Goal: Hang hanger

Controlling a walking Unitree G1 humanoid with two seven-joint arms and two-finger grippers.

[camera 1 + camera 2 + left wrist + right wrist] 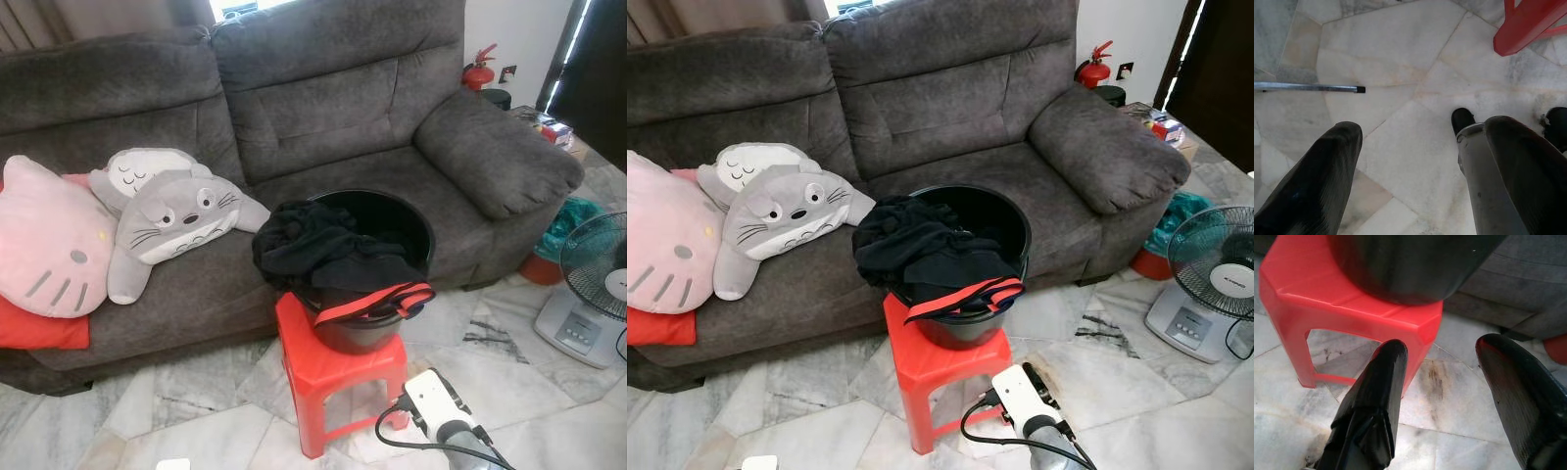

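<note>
Before me stood a grey fabric sofa on a pale marble floor. A white standing fan sat at my right, near a white wall.

We see a sofa of matt grey cloth with plush, soft toys, a glossy red plastic stool, a smooth black plastic bucket of dark cloth, and polished, veined marble floor under a thin metal rod.
</note>
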